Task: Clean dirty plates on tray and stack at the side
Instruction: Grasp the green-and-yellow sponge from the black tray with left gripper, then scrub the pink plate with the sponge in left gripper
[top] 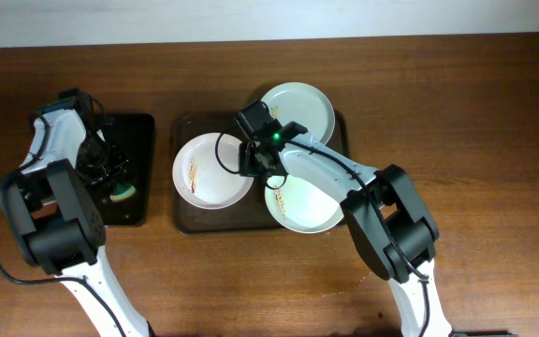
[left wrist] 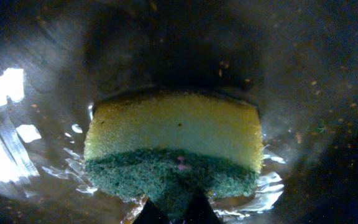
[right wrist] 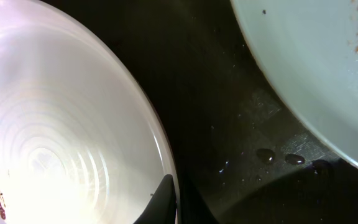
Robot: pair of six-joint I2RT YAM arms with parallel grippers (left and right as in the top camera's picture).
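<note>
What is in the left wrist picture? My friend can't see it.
A sponge, yellow with a green scrubbing side, lies on a wet, shiny dark surface. The left pincer pokes in at the bottom, by the green side.

I work at what looks like a robotics lab bench staged for dishwashing: a wooden tabletop [top: 475, 103] against a pale wall [top: 251, 17], smeared plates [top: 211, 170] on a brown tray [top: 187, 221], a sponge [left wrist: 173, 143] in a black tray [top: 138, 131].
</note>
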